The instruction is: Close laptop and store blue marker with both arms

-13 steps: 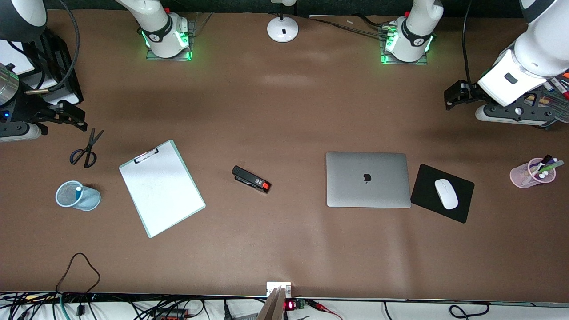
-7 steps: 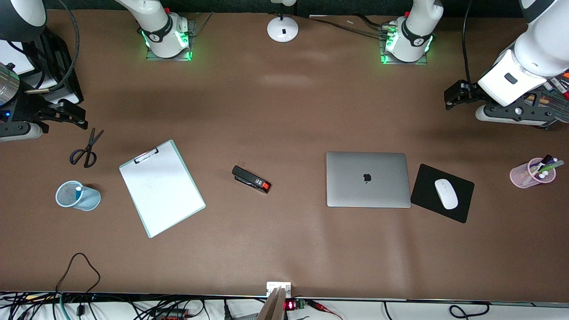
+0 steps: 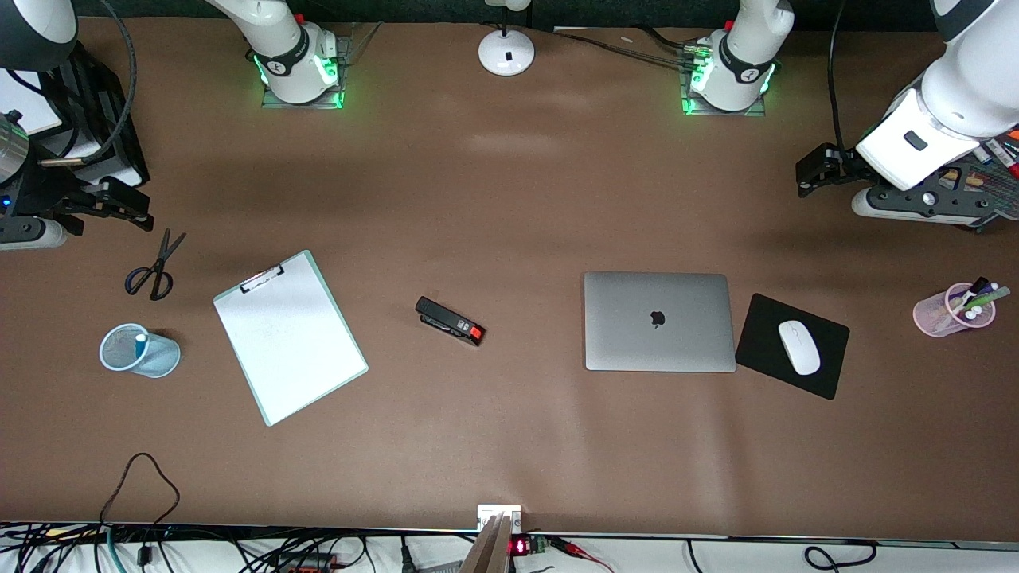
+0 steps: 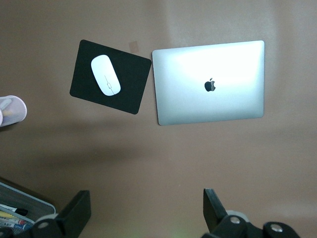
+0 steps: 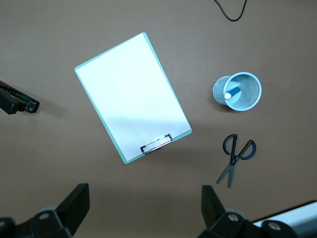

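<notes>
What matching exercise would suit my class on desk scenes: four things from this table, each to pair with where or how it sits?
Things:
1. laptop
2. blue marker
3. mouse
4. scissors

Places or states:
A. standing in the blue mesh cup
B. flat on the bare table, beside the clipboard
C. shut, lid up, logo showing
D. on the black pad

Pairs: 1-C, 2-A, 3-D, 4-B

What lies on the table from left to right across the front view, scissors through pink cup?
scissors → blue mesh cup → clipboard → stapler → laptop → mousepad → pink cup
</notes>
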`<state>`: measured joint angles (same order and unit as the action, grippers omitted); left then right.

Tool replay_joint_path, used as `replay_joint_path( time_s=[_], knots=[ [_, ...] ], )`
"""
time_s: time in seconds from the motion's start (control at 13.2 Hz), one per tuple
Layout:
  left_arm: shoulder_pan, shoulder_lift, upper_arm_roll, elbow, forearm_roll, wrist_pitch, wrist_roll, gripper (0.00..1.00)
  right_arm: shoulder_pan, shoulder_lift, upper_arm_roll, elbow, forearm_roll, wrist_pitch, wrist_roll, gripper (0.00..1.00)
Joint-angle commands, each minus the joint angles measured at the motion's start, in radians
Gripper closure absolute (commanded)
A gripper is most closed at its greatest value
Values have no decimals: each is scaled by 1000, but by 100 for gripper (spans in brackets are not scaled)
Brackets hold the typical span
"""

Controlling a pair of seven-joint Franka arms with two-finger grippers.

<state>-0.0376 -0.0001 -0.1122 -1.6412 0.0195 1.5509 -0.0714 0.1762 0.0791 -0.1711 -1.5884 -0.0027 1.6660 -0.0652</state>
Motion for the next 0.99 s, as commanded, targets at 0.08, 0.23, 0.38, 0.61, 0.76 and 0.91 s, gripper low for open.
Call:
replay_joint_path(
  time_s=[0.08,0.23,0.38,0.61,0.76,0.91],
  knots=[
    [-1,17,-1,38,19,-28,2,0,6,-7,8,19,16,-57,90,0],
    [-1,17,-1,38,17,-28,2,0,6,-16,8,16,18,-133,105,0],
    [-1,17,-1,38,19,-28,2,0,6,-36,8,7,18,-140,107,0],
    [-1,17,-1,38,19,-28,2,0,19,-65,8,-24,13,-126,107,0],
    [-1,17,-1,38,19,-28,2,0,26,-99,8,-71,12,-88,108,0],
    [-1,17,-1,38,17,-28,2,0,23,-139,7,-139,12,-22,107,0]
  ],
)
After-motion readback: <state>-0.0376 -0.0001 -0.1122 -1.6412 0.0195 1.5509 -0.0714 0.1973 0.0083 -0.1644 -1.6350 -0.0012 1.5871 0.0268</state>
